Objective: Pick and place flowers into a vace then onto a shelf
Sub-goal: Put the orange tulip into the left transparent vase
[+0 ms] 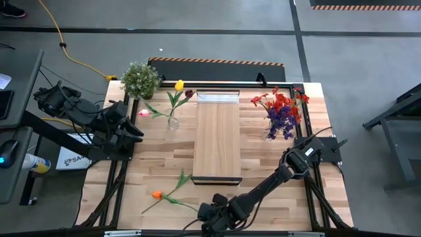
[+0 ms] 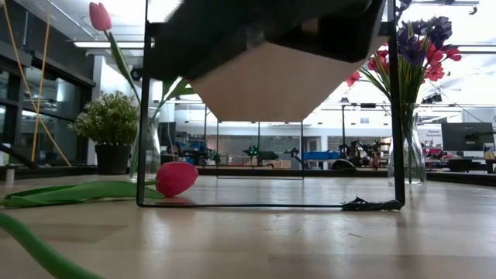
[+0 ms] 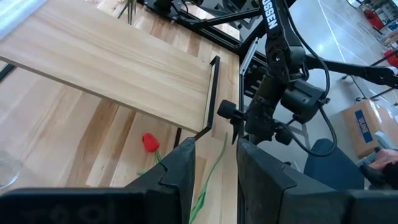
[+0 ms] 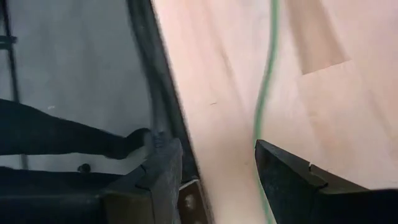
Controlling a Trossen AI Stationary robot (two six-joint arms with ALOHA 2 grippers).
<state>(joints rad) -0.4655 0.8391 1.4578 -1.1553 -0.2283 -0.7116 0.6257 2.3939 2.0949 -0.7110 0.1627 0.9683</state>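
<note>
An orange-headed flower [image 1: 156,195] lies flat on the table near the front edge, its green stem [image 1: 181,201] running toward my right gripper [image 1: 205,214]. That gripper is open and low over the stem's free end. In the right wrist view the stem [image 4: 260,118] runs between its fingers. A glass vase [image 1: 172,122] left of the shelf [image 1: 217,141] holds yellow, maroon and pink flowers. My left gripper [image 1: 135,131] waits open and empty at the table's left side. My right gripper's fingers stand on either side of the stem near its free end [image 4: 264,186], coming from above at a slant. The stem lies on the table and passes close to one finger [image 4: 283,168]. I cannot tell whether it touches.
A second vase [image 1: 281,128] with red and purple flowers stands right of the shelf. A bushy potted plant [image 1: 139,79] sits at the far left corner. Black frame rails [image 1: 118,191] run along the table's sides and front. Bare wood lies between the shelf and the front edge.
</note>
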